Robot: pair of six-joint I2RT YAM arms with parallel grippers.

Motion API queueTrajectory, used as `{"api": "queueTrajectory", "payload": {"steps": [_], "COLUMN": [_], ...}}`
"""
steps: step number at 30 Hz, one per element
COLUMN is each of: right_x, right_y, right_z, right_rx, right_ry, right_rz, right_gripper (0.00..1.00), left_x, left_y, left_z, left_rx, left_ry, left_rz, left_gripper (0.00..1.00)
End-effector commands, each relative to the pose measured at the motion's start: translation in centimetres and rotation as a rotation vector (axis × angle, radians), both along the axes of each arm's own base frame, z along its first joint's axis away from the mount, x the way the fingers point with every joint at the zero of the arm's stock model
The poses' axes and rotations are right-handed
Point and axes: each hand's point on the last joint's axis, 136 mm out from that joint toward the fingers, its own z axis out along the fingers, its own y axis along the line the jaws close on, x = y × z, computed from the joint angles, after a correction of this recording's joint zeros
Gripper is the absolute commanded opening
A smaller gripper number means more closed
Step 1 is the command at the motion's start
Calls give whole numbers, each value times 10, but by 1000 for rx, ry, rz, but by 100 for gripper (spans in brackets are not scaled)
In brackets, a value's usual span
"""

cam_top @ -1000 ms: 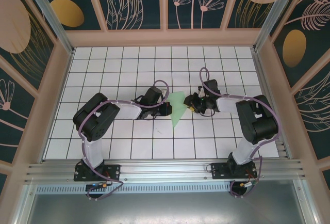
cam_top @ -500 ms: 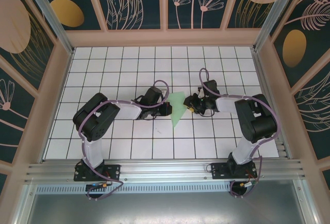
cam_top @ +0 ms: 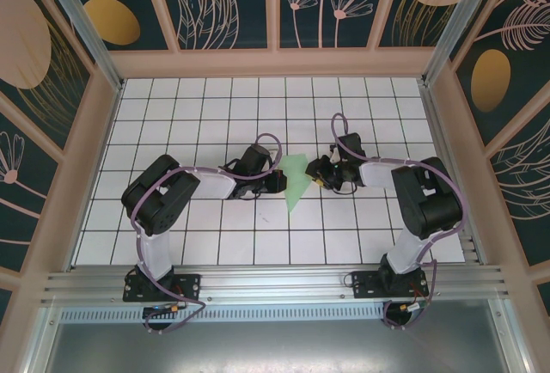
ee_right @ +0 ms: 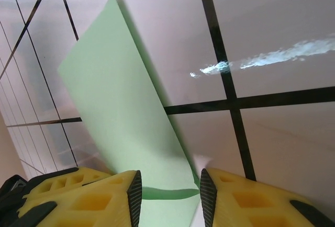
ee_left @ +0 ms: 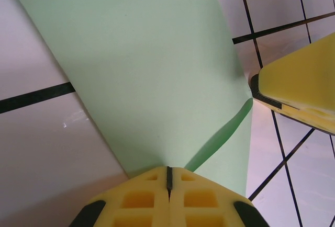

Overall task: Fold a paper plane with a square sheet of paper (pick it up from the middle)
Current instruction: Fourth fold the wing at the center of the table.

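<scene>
Left claw [ee_left: 168, 173] is pressed together: its two yellow fingertips meet in one thin line on the near edge of the green paper [ee_left: 146, 65], so it pinches the paper there. From this pinch a soft fold with a dark shadow runs up to the right. It ends at the corner where one yellow finger [ee_left: 301, 80] of the right claw [ee_right: 170, 188] touches the paper. The right claw is spread. Its two fingers stand apart, and the edge of the paper comes into the gap between them, a little curled. In the right wrist view the paper goes away from this claw as a long narrow flap, and it throws a shadow on the white surface just beside it. From above, the paper sits near the middle of the bench [cam_top: 206, 115], between both claws. It is broad at the far end and narrows to a point toward the arm bases. The bench is white with black grid lines. Each arm reaches inward from its own side.
</scene>
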Motion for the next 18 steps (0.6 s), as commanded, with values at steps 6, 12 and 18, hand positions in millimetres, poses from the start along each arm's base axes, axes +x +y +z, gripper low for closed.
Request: {"api": "queueTrajectory", "payload": {"steps": [6, 12, 18], "right_x": [-3, -4, 1], "right_y": [-4, 10, 16], "right_z": [0, 12, 23], "right_rx": [-47, 27, 62], "right_ry": [-21, -43, -63], "right_rz": [-2, 45, 61], "right_gripper": [40, 35, 34], "left_x": [-18, -18, -17], "left_y": [14, 13, 13], "left_z": [-20, -20, -18], "left_rx": [79, 80, 79], "left_ry": [83, 83, 80], "left_rz": [-9, -12, -11], "left_gripper": [2, 2, 3]}}
